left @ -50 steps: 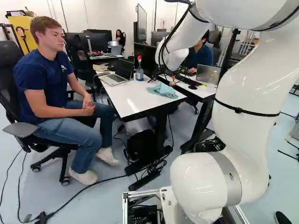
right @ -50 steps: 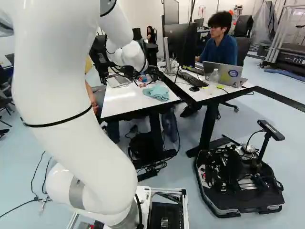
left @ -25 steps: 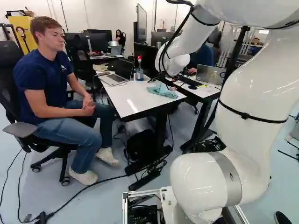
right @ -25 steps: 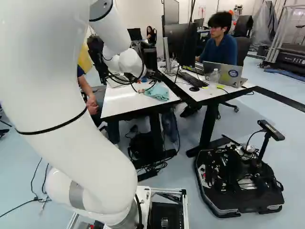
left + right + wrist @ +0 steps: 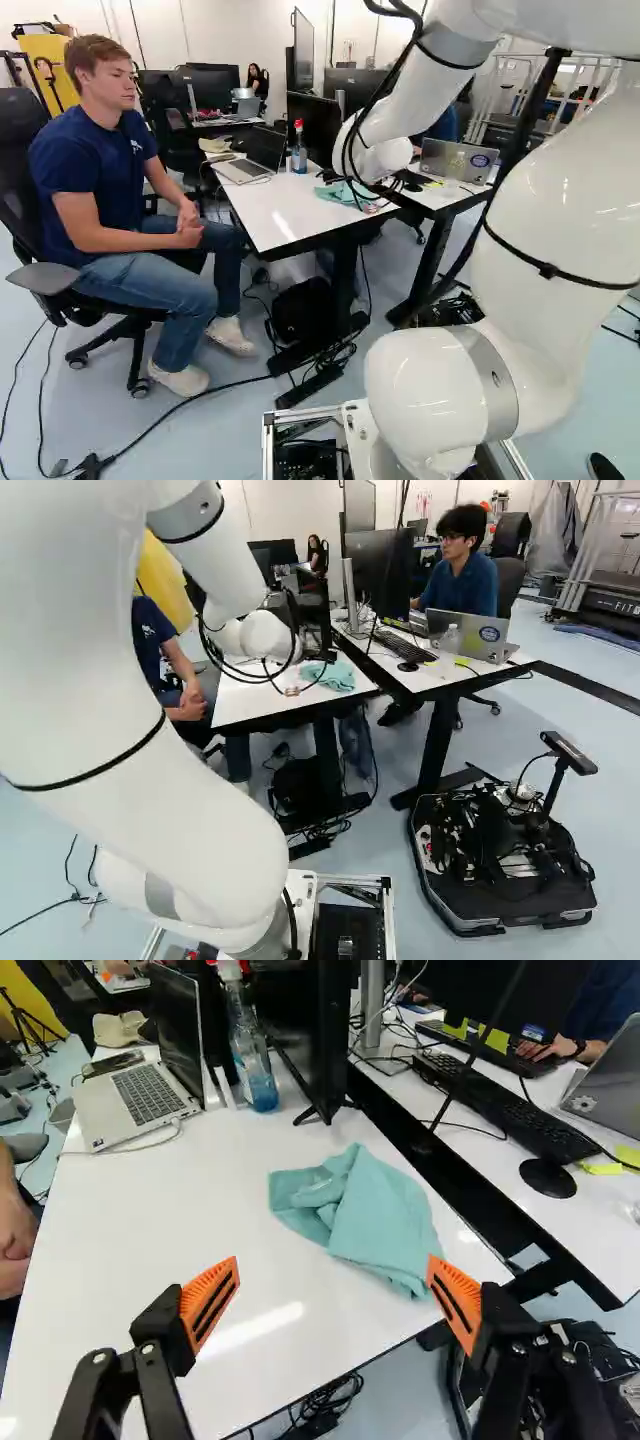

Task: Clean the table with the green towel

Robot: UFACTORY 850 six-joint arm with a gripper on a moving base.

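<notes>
1. Although the gripper [image 5: 333, 1276] stands wide open, with nothing held, it is not centred on the towel [image 5: 382, 1210]; the finger nearer to the table's corner seems close above the cloth. If it goes down so, this finger may press on the towel and push it instead of passing around it.

2. The towel lies on the white table [image 5: 140, 1230], bunched and partly folded, ahead of the gripper and near the side where a dark gap separates the table from the desk [image 5: 450, 1140]. A push in that direction could make it slip over the edge.

3. Because the cloth is soft and low, a grip made too high would probably take only one loose fold. Then the towel could hang thin, or slide out in the first stroke.

4. A descent too deep could drive the fingertips hard against the tabletop; too shallow, they would close above the fabric.

5. When the wiping begins, long strokes toward the far end may reach the bottle [image 5: 255, 1070], which is tall and could tip. The laptop [image 5: 145, 1095] and its pale cord [image 5: 135, 1148] are also at risk of being dragged.

6. The cable loops [image 5: 293, 615] hang loosely around the wrist of the arm [image 5: 570, 230], so they might catch on the monitor [image 5: 318, 1030] or sweep over the table.
</notes>
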